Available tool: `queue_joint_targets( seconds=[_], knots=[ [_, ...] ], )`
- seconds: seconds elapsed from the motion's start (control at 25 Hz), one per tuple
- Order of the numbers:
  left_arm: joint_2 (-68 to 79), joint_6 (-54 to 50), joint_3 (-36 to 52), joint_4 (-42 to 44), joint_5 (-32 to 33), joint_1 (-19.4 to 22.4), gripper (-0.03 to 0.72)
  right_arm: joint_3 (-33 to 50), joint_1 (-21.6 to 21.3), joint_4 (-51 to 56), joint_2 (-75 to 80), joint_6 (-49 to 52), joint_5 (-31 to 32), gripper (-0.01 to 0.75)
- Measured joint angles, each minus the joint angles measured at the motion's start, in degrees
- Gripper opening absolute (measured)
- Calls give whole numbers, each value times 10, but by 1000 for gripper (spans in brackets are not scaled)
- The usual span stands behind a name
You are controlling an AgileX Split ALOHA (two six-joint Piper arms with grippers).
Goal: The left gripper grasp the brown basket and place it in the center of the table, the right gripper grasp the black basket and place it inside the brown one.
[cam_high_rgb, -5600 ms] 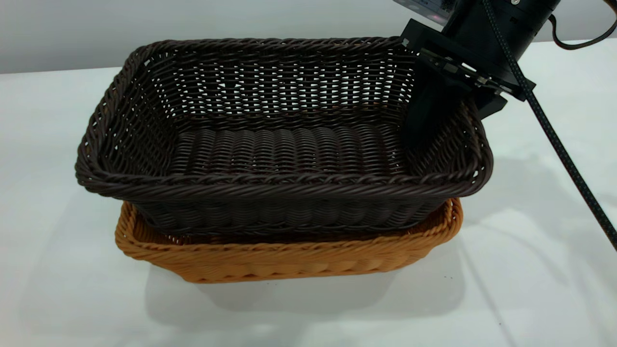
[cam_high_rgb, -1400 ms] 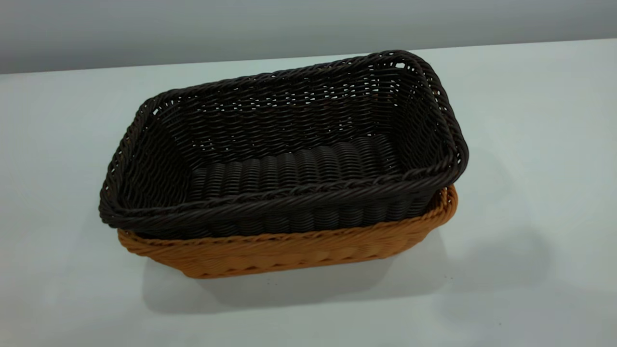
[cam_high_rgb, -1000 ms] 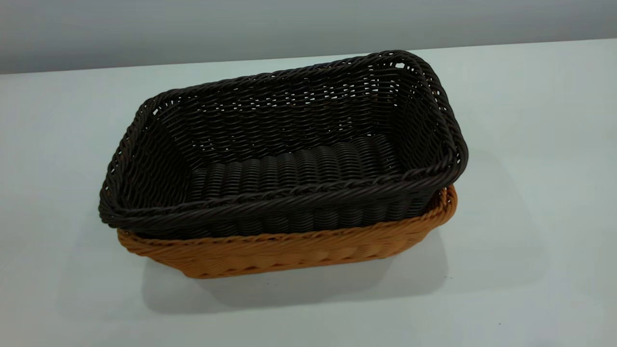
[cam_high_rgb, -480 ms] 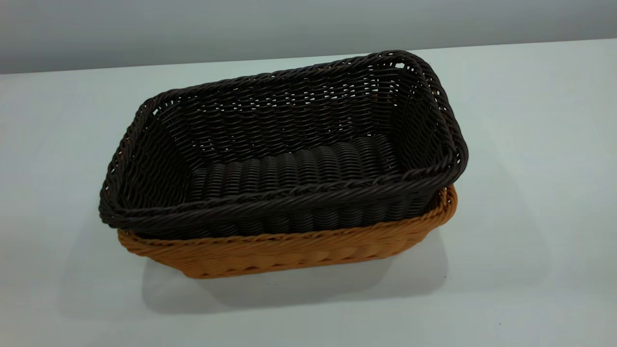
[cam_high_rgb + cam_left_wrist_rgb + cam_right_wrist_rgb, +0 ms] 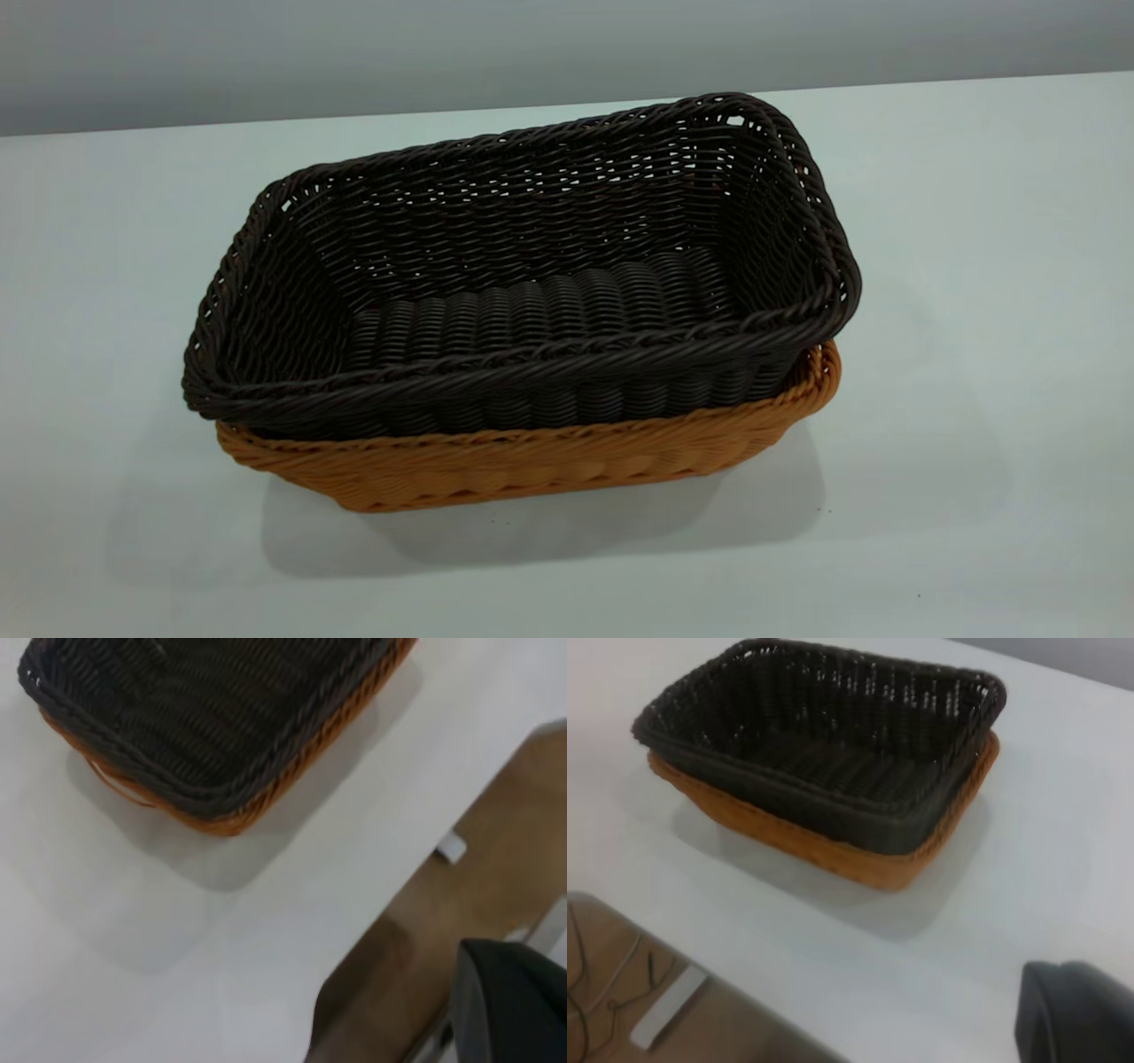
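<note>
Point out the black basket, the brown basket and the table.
black basket (image 5: pixel 540 306), exterior view, woven floor inside.
brown basket (image 5: pixel 532 461), exterior view, near side wall.
table (image 5: pixel 974 354), exterior view, bare top right of the baskets.

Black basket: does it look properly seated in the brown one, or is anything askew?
The black basket sits inside the brown basket but rides tilted: its right end is higher, its left rim overhangs the brown rim. Nothing is spilled or damaged.

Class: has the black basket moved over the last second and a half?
No. The black basket sits unmoved in the brown basket, same spot on the table.
</note>
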Motion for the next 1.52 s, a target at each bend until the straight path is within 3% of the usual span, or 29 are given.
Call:
queue_joint_targets(
  seconds=[0.36,1.04,1.16,1.32,1.52],
  knots=[
    [-82,0,77,-25,-42,1,-1,0,0,3,1,-1,1,6],
    [-106,1,78,-25,-45,1,-1,0,0,4,1,-1,2,6],
    [-106,3,78,-25,-45,3,-1,0,-16,4,1,-1,2,6],
    [-105,6,78,-27,-45,58,-1,0,-82,6,1,-1,2,6],
    [-105,6,78,-27,-45,200,-1,0,-191,6,1,-1,2,6]
  ],
)
